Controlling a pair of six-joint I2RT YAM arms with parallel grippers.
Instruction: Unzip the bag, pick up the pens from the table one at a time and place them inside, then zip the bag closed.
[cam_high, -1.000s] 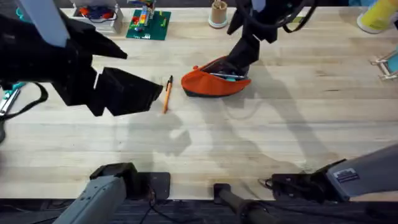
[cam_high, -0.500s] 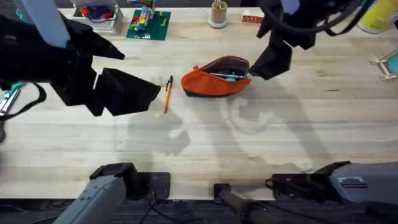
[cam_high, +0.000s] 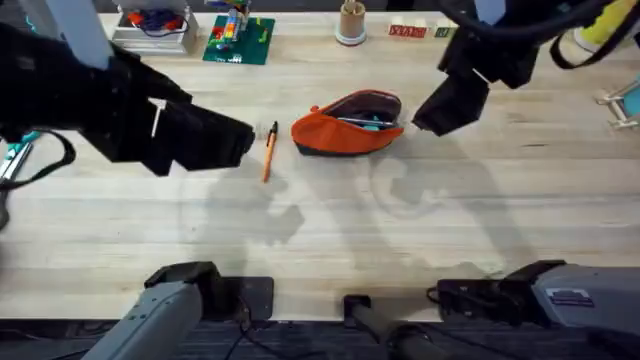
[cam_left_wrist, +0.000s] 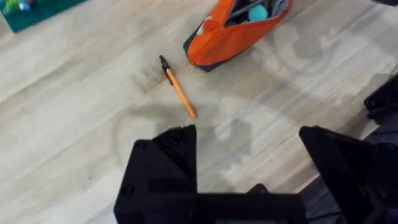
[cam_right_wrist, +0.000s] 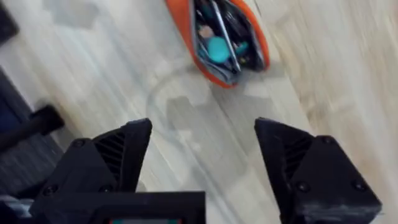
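Now my left gripper (cam_left_wrist: 249, 162), wide open and empty, hung over the pen (cam_left_wrist: 178, 93) to take it; the unzipped bag (cam_high: 345, 128) lay mid-table toward the far edge, my right gripper (cam_right_wrist: 202, 162) open, empty beside it.

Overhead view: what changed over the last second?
The right end effector moved away from above the open bag and withdrew to its right, empty with fingers apart. The left end effector stayed near the orange pen, fingers open. The bag, with the silver pen inside, and the orange pen on the table stayed put.
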